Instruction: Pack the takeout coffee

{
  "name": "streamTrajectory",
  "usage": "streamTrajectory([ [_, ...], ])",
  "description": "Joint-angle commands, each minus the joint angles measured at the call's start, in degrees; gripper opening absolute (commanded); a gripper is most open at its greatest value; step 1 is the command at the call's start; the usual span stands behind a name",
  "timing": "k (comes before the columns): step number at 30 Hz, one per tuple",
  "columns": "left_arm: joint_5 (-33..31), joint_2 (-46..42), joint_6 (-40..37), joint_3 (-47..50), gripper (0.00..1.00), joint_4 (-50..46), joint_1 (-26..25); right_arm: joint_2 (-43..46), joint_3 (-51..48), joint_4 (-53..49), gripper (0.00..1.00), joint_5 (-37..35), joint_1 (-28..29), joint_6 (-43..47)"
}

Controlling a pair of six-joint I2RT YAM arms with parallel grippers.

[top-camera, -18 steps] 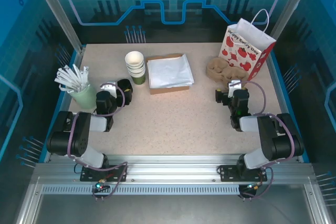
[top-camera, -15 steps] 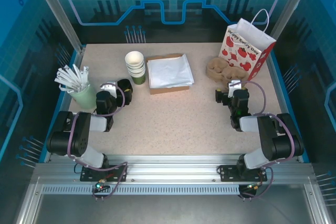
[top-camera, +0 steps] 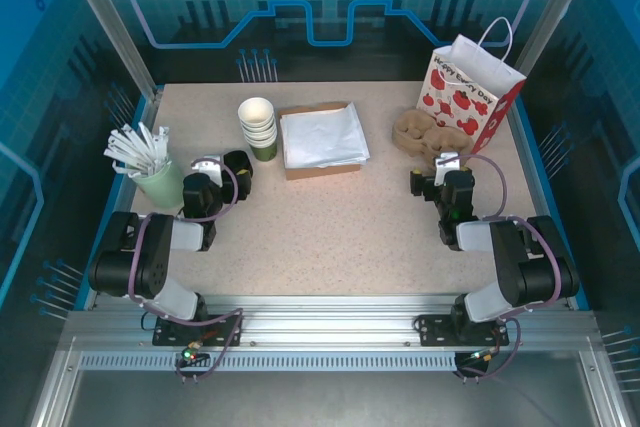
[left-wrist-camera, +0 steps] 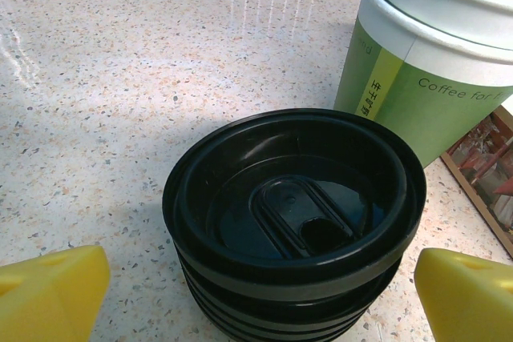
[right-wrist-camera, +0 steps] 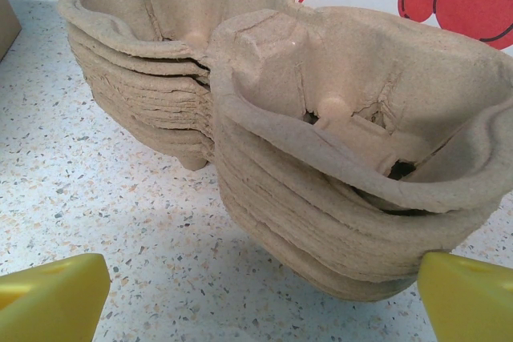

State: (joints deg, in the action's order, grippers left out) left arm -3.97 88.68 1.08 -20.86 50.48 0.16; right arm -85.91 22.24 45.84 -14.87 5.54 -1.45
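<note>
The takeout coffee cups, green paper with white insides, stand nested in a stack at the back left; their green wall rises at the upper right of the left wrist view. A stack of round black lids sits just in front of them. My left gripper is open right before the lids, its yellow fingertips wide apart on either side and touching nothing. My right gripper is open too, facing the brown pulp trays with nothing between its fingertips.
A red-and-white gift bag stands at the back right behind the stacked pulp trays. A cardboard box of white sheets lies at the back centre. A mint cup of white sticks stands at the left edge.
</note>
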Motion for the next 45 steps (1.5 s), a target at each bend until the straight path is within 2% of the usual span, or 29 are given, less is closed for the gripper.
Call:
streamTrajectory([
  [1,1.36,0.00,-0.99,-1.36,0.99,1.21,0.17,-0.22,1.05,0.12,1.00,0.12,-0.04,-0.40],
  [10,1.17,-0.12,-0.84,-1.11,0.99,1.51,0.11,0.20,1.15,-0.21,1.00,-0.52,0.13,-0.46],
  [14,-0.64,-6.84,-0.22,0.28,0.99,-1.66,0.11,4.04,-0.07,-0.89,1.00,-2.50,1.48,0.45],
  [17,-3.17,-16.52,1.56,-0.07,0.99,-10.12,0.10,12.47,2.36,-14.26,1.00,-7.31,1.48,-3.48],
  [19,-6.28,-23.59,8.37,-1.16,0.99,-17.82,0.15,18.30,3.50,-21.38,1.00,-9.41,0.79,-8.32],
  [21,-6.22,-30.54,14.66,-3.73,0.99,-27.57,0.14,24.76,4.62,-28.67,1.00,-11.17,0.10,-14.62],
  [25,1.05,-37.53,23.94,-10.94,0.99,-41.65,-0.12,35.09,11.10,-50.03,1.00,-13.42,-1.31,-29.86],
  [28,6.14,-38.89,27.03,-16.12,0.98,-48.29,-1.45,41.42,11.91,-51.31,1.00,-6.12,-0.86,-30.23],
  [31,6.38,-37.01,25.01,-23.23,0.98,-57.04,-3.58,44.42,12.66,-47.56,0.97,5.20,2.36,-27.91],
  [33,4.96,-33.95,22.59,-28.59,0.97,-62.59,-4.79,42.71,16.52,-49.97,0.97,8.09,7.00,-25.31],
  [38,0.79,-23.86,15.76,-40.25,0.93,-71.38,-6.27,33.31,28.60,-59.42,0.97,7.51,21.82,-15.84],
  [41,-0.09,-14.59,12.49,-47.63,0.87,-74.81,-6.16,28.69,32.81,-61.48,0.98,4.68,27.02,-13.79],
  [45,-1.21,-2.54,10.29,-57.92,0.75,-78.93,-6.05,24.68,34.59,-60.97,0.98,2.88,29.76,-14.24],
])
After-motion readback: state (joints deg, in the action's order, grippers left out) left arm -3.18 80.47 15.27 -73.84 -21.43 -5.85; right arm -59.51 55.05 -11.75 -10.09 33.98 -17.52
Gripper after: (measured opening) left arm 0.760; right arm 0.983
